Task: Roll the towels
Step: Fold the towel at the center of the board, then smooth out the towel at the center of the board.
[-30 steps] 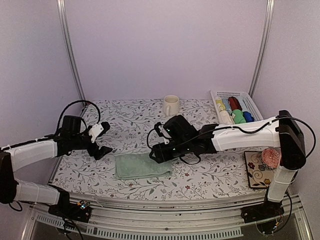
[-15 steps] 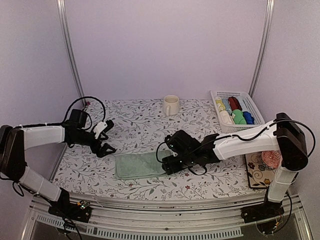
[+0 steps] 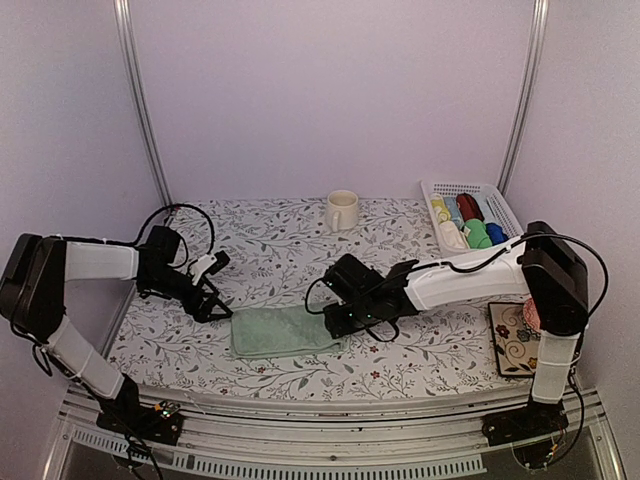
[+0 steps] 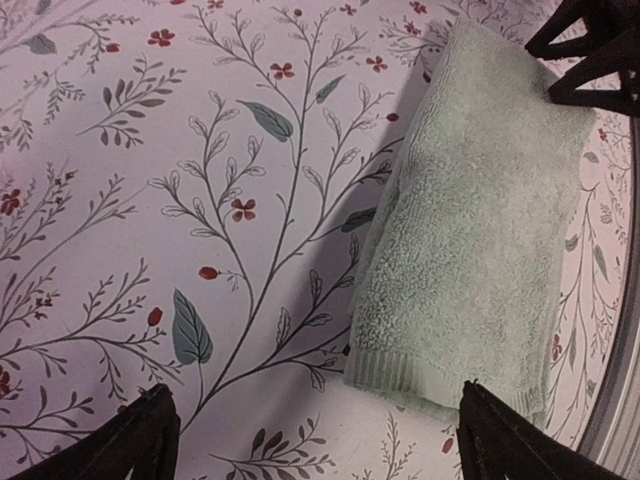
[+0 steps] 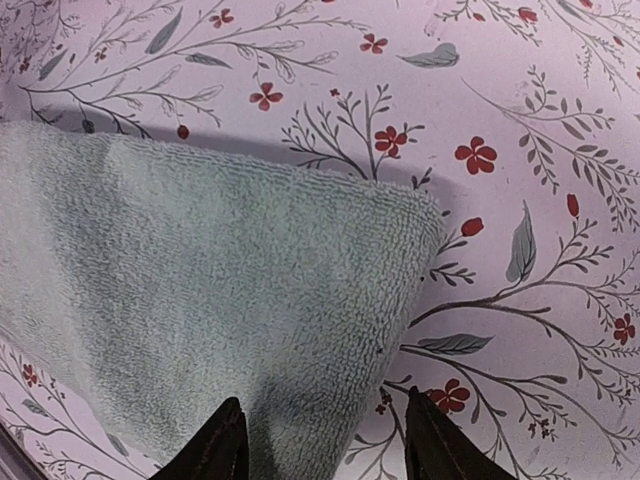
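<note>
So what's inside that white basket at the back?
The basket holds rolls of cloth: cream, yellow, pale blue, dark red, green and blue. Anything lying beneath them is covered, so that can't be seen.

- a pale sage green towel (image 3: 285, 332) of soft terry cloth, folded flat into a rectangle and not rolled.
- it lies on the floral table cover (image 3: 270, 250) near the front edge, left of centre, with its long sides running left to right.
- a ribbed hem shows at its left short end.

No readable text, no labels, no numbers, no signs
</note>
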{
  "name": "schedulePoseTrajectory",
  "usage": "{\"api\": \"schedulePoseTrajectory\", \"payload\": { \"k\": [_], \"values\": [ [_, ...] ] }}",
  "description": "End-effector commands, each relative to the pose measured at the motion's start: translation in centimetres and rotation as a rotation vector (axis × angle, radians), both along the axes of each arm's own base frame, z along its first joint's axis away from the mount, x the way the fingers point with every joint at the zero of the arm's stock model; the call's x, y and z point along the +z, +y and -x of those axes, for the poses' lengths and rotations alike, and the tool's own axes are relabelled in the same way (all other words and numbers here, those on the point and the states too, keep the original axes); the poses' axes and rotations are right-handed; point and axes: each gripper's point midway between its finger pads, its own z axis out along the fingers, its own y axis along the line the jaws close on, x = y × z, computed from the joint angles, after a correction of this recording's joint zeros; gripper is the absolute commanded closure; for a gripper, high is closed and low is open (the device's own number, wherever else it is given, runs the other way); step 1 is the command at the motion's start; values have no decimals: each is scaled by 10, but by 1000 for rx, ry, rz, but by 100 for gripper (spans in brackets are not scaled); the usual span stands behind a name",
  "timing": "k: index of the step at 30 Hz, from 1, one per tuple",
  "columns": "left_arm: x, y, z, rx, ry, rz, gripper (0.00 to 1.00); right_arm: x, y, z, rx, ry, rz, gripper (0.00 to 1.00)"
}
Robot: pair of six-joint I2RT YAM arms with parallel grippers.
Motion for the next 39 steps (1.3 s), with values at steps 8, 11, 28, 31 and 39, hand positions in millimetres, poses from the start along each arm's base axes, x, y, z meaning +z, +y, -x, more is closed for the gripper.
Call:
{"api": "schedulePoseTrajectory", "payload": {
  "k": [8,11,28,31,39],
  "values": [
    [-6,5,-11,41,-22,-4,3,-14,-2,-14,-36,-27,78,60],
    [-7,5,-12,43,-24,-6,3,-18,0,-14,-29,-24,85,72],
    [0,5,-10,38,-54,0,3,-20,-29,17,-28,152,-263,98],
    [1,5,-8,34,-58,2,3,-13,-33,19,-28,155,-365,98],
    [5,1,-5,8,-59,19,3,1,-49,24,-87,144,-525,95]
  ]
}}
